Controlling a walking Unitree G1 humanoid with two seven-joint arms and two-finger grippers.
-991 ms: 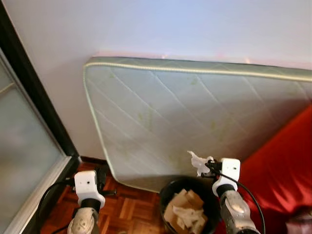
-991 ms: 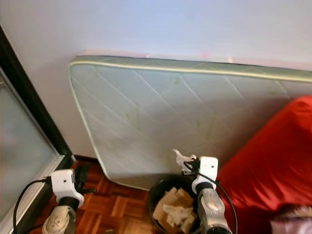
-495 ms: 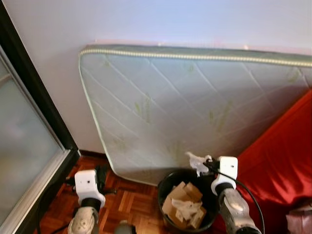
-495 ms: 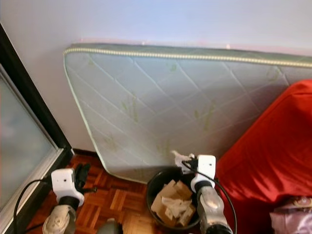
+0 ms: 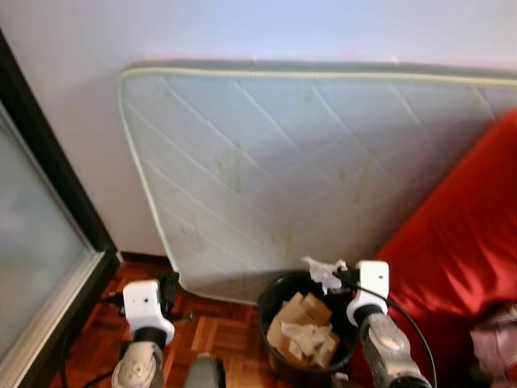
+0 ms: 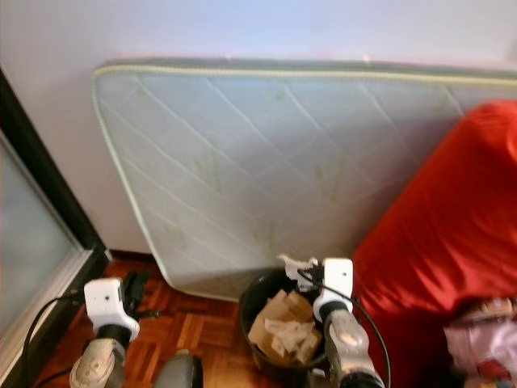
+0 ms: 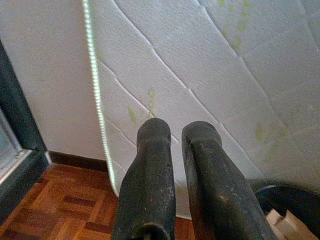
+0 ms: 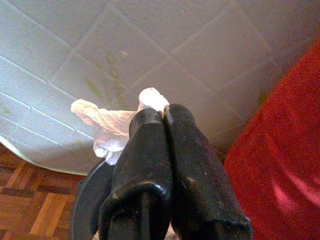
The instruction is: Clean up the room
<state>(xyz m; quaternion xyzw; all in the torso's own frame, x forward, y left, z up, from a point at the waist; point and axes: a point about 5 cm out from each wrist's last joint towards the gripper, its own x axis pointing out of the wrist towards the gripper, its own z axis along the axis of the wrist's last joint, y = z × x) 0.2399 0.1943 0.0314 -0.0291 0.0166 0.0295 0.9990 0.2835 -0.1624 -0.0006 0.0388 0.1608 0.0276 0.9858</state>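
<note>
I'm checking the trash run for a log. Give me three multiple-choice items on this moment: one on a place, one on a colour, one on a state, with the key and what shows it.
1. Where is the crumpled tissue?
A. lying on the parquet floor
B. pinched in the right gripper above the black bin
C. on the red cover

2. What colour is the cover beside the bin?
A. red
B. blue
C. yellow

3. How is the left gripper?
A. clamped on cardboard
B. holding a tissue
C. holding nothing

Key: 1 B, the right wrist view shows the fingers closed on the tissue over the bin's rim. 2 A, red fabric fills the robot's right. 3 C, nothing sits between its fingers.
</note>
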